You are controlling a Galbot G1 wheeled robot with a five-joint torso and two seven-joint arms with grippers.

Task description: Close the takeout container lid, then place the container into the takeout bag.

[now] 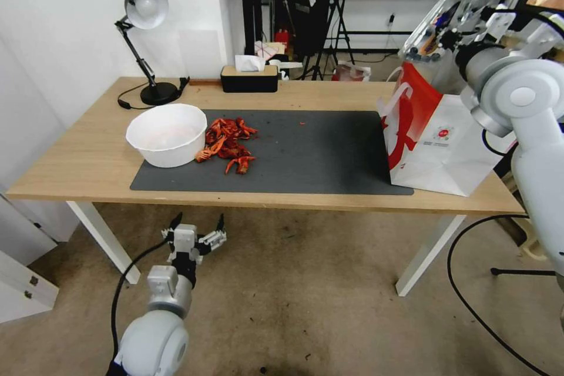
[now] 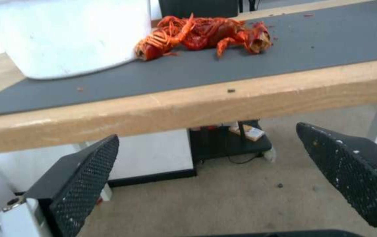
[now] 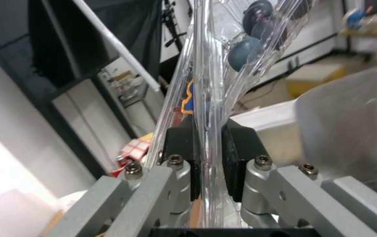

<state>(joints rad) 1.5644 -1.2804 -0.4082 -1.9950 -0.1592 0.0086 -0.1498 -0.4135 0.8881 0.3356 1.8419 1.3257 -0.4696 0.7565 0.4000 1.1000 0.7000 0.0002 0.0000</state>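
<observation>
Right gripper [image 3: 206, 161] jaws clamp the closed container [image 1: 449, 17] directly above the bag [image 1: 437, 141] at the counter's right edge; left gripper [image 1: 197, 234] hangs open below the counter.

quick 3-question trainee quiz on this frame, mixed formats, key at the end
1. True or false: the right gripper is shut on the rim of the takeout container.
2. Multiple choice: where is the takeout container relative to the takeout bag? A) inside it B) held in the air above its opening C) on the grey mat beside it
3. Fill in: the left gripper hangs open below the front edge of the ____.

Key: 1 true; 2 B; 3 table.
</observation>
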